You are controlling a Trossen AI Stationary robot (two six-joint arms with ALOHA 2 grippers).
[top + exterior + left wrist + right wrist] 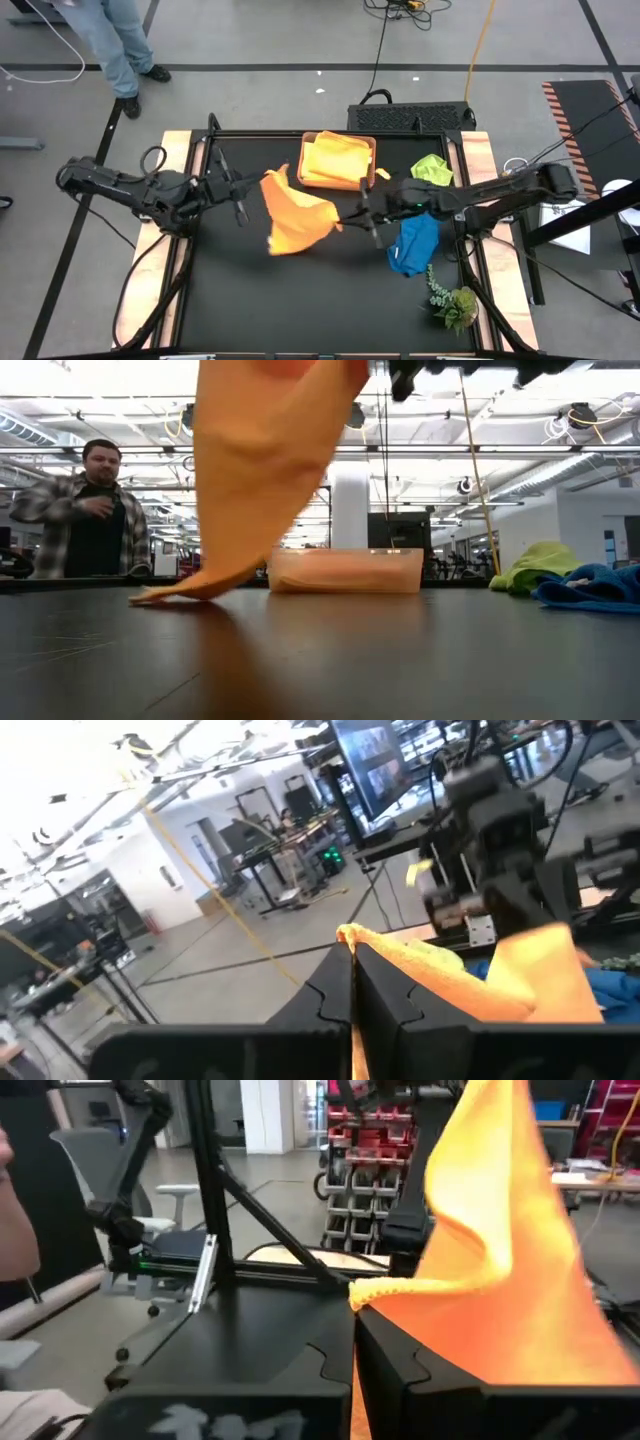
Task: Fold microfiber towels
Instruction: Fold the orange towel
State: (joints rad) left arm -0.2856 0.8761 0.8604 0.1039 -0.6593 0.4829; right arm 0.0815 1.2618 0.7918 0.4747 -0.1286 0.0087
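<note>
An orange microfiber towel [295,215] hangs between my two grippers over the middle of the black table. My left gripper [255,188] is shut on its left upper corner and my right gripper [345,213] is shut on its right corner. In the low view the towel [265,470] drapes down, and its lowest corner [150,597] lies on the table. A yellow towel [335,158] lies in the tan tray [372,148] at the far side. A lime green towel [432,168] and a blue towel [415,243] lie in heaps at the right. My left gripper pinches a hemmed corner of the orange towel [347,934] between its two shut fingers, coming level from the table's left. The cloth runs off from the fingers toward the other arm. My right gripper pinches another hemmed corner [368,1291] between its shut fingers, coming level from the table's right. The towel rises and folds loosely beyond that corner, slack, not drawn flat.
A green plant sprig [455,300] lies at the near right corner. The tray [345,570] stands behind the hanging towel. A person [85,510] stands beyond the table's far left. The near half of the table [300,310] is mostly bare black surface.
</note>
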